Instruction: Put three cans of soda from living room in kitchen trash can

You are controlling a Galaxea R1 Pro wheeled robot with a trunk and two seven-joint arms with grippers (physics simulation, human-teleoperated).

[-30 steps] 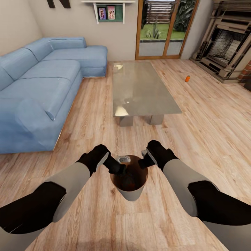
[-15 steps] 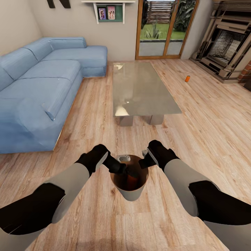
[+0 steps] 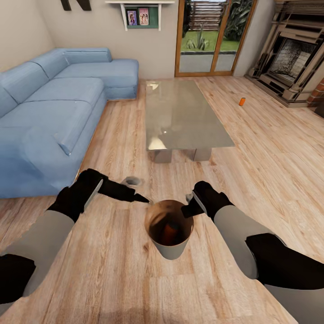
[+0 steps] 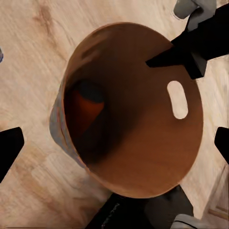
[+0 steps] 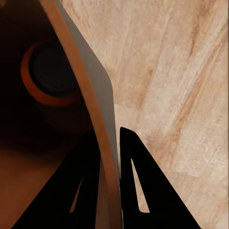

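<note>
Standing in a wood-floored living room, the robot holds a small tapered trash can [image 3: 169,234] out in front of its trunk, above the floor [image 3: 252,162], with its right gripper [image 3: 188,209] pinched onto the rim; the right wrist view shows the thin bin wall clamped between the two dark fingers [image 5: 143,186], one inside and one outside. That single-sided grip seems meant to keep the bin's mouth open and facing up, so cans can be dropped in. One orange-red soda can [image 3: 168,231] lies inside the glossy orange-brown bin, leaning against the wall, as the left wrist view [image 4: 86,107] confirms. The left gripper [image 3: 135,197] hangs just beside the bin's rim on the robot's left, its fingers spread and holding nothing; it reads as free for the next pick. A second orange-red can [image 3: 242,101] stands upright on the floor far ahead and to the right, near the ornate fireplace [image 3: 292,58] and well apart from the robot. Between robot and can stretches a glass coffee table [image 3: 180,112], with a blue corner sofa [image 3: 54,103] along the left wall. A small pale shape near the left gripper's fingers is part of the gripper itself. By my judgement, carrying the bin along lets the robot gather cans here before heading to the kitchen.
</note>
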